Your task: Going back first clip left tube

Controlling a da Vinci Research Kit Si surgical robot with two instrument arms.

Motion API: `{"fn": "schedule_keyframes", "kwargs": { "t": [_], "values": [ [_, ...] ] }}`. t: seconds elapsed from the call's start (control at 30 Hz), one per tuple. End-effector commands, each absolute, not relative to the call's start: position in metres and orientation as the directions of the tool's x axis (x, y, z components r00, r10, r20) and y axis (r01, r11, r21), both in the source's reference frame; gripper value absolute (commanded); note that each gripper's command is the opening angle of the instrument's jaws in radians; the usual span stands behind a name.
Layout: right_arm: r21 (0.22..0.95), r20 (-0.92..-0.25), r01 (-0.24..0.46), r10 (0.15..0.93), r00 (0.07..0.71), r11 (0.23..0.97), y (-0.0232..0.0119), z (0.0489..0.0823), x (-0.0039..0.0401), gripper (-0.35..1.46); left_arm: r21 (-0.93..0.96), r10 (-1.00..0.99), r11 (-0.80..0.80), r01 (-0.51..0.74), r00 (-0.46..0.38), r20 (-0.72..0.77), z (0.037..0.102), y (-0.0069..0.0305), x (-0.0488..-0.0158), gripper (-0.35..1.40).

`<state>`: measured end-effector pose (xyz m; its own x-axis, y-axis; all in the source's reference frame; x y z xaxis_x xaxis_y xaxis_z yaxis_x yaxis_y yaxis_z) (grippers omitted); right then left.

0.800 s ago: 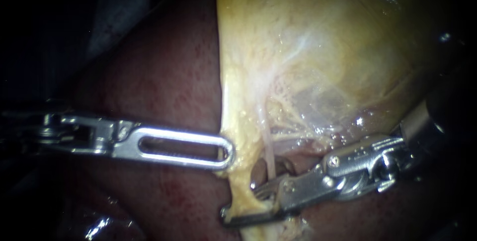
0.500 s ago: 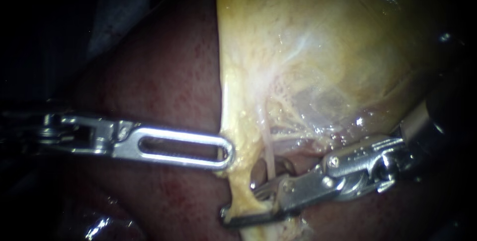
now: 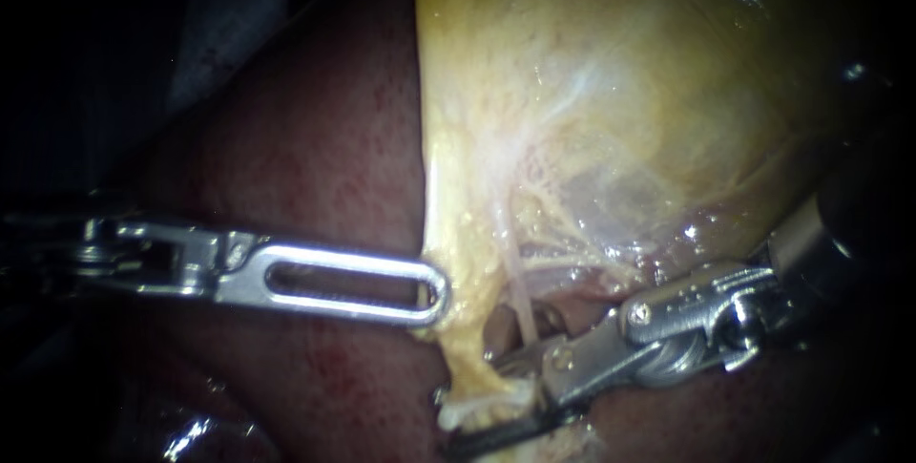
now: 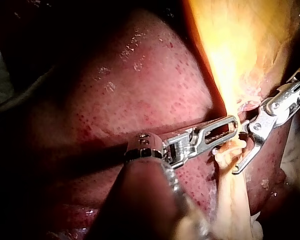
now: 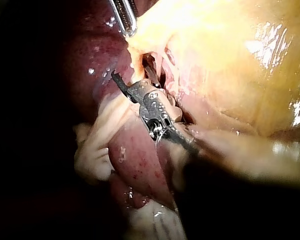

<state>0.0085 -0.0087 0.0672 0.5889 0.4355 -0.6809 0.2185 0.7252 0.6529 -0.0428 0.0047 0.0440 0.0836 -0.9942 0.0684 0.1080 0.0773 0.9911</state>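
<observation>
Observed left instrument point(image 3: 437, 293) lying across the liver point(image 3: 315, 167), slotted jaws pressed together, pinching the yellow edge of the gallbladder point(image 3: 592, 91) at their tip. Observed right instrument point(image 3: 472, 391) with jaws parted, released, gripping nothing. Found left tube point(image 3: 468, 368), a pale yellow strand, hanging just beyond the left tip and running down between the right jaws. Noted thin whitish tube point(image 3: 518, 296) just beside it, reaching the upper right jaw.
</observation>
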Motion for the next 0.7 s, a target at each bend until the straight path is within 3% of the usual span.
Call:
{"fn": "schedule_keyframes", "kwargs": {
  "t": [0.03,0.43,0.7],
  "values": [
    [0.646,-0.687,0.220,0.431,0.585,0.731,-0.0085,0.0671,0.0084,0.49,0.991,-0.994,0.077,0.108,0.084,0.068,0.0440,0.0047,-0.0428,-0.35],
    [0.615,-0.710,0.208,0.420,0.565,0.760,-0.0059,0.0653,0.0070,0.52,0.991,-0.994,0.077,0.108,0.084,0.068,0.0441,0.0048,-0.0428,-0.35],
    [0.614,-0.710,0.188,0.433,0.555,0.767,-0.0033,0.0625,0.0026,0.51,0.991,-0.994,0.077,0.107,0.085,0.068,0.0447,0.0051,-0.0426,-0.35]
  ]
}}
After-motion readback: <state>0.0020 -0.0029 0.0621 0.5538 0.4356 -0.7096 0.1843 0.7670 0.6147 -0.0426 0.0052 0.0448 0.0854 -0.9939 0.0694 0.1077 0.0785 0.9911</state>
